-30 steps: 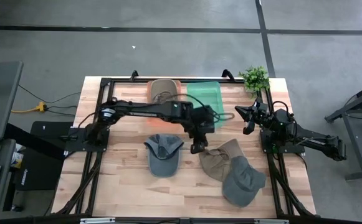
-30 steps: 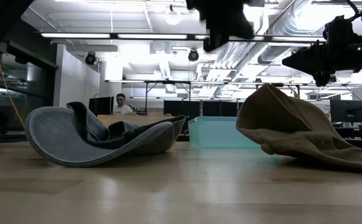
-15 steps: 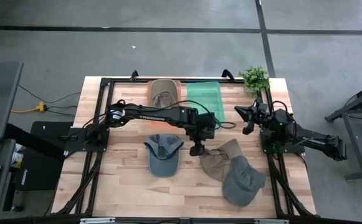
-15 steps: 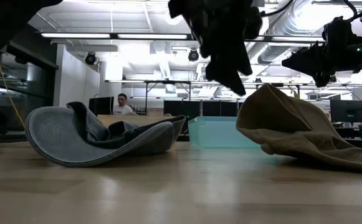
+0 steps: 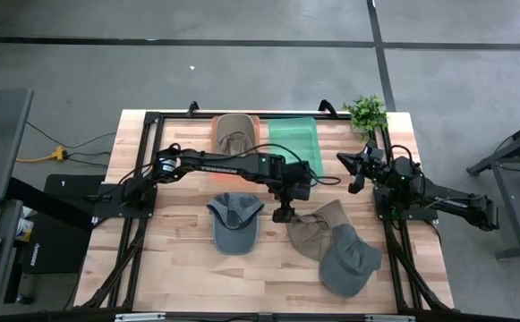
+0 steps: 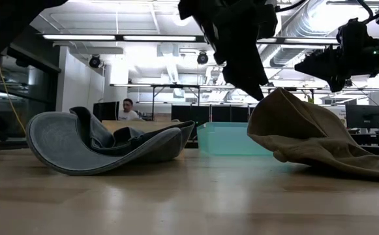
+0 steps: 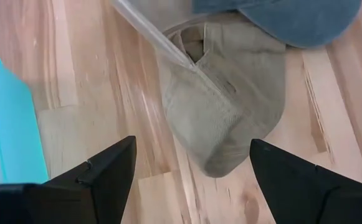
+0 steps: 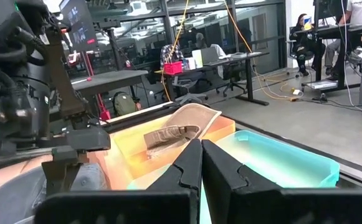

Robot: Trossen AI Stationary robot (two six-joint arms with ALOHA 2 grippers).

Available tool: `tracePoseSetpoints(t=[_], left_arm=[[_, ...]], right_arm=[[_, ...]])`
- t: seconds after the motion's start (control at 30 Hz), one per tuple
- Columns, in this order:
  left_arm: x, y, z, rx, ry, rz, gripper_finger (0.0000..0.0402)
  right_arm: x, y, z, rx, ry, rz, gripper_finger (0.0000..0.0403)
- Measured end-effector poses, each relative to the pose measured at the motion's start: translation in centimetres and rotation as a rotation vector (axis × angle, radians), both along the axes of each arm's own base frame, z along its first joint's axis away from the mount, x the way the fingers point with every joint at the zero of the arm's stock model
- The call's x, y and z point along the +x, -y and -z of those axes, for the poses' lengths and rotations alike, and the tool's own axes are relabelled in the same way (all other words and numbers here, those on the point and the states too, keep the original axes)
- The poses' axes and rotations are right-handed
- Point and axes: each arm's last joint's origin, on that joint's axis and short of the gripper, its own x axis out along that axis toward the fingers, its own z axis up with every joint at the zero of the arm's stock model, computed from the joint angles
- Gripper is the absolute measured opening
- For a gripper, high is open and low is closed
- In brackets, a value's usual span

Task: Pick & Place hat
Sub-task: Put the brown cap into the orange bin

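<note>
Over the middle of the table [image 5: 179, 259], from above: left gripper [image 5: 283, 213] reaching in between a grey cap [image 5: 234, 221] and a tan cap [image 5: 318, 230], near both and touching neither, fingers spread wide and empty. Only from the left wrist: tan cap [image 7: 224, 106] lying on bare wood straight ahead between the two dark fingers [image 7: 103, 171], with a blue-grey cap [image 7: 293, 18] overlapping its far edge and a corner of the teal bin [image 7: 6, 124] beside. Level with the tabletop: grey cap [image 6: 104, 147] resting upside down, brim curled upward, tan cap [image 6: 306, 134] humped to its right, teal bin [image 6: 231, 139] behind them, a person [image 6: 128, 109] seated far back in the room. At the table's right edge near a small green plant [image 5: 365, 111]: right gripper [image 5: 353, 170] held off the wood, fingers pressed together on nothing. Past those fingers, from the right wrist: orange bin [image 8: 137, 149] holding one tan cap [image 8: 181, 132], teal bin [image 8: 280, 162] alongside it holding nothing.
</note>
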Motion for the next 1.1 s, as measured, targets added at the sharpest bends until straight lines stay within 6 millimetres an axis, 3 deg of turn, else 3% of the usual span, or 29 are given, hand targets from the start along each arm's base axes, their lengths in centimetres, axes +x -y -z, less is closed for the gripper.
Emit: tracePoseSetpoints(t=[0.27, 0.43, 0.67, 0.83, 1.1], left_arm=[[0.0, 0.1, 0.0, 0.027, 0.018, 0.045, 0.0296], [0.6, 1.0, 2.4, 0.018, -0.039, 0.069, 0.0296], [1.6, 2.4, 3.6, 0.052, 0.008, 0.061, 0.0296], [2.1, 2.2, 2.5, 0.052, 0.089, 0.047, 0.0296], [2.3, 2.2, 2.7, 0.074, 0.107, 0.049, 0.0296]], right_arm=[[0.0, 0.0, 0.0, 0.0, -0.001, -0.001, 0.0005], [0.0, 0.0, 0.0, 0.0, 0.0, -0.001, 0.0005], [0.0, 0.0, 0.0, 0.0, 0.0, 0.0, 0.0005], [0.0, 0.0, 0.0, 0.0, -0.001, -0.001, 0.0005], [0.0, 0.0, 0.0, 0.0, -0.001, -0.001, 0.0005]])
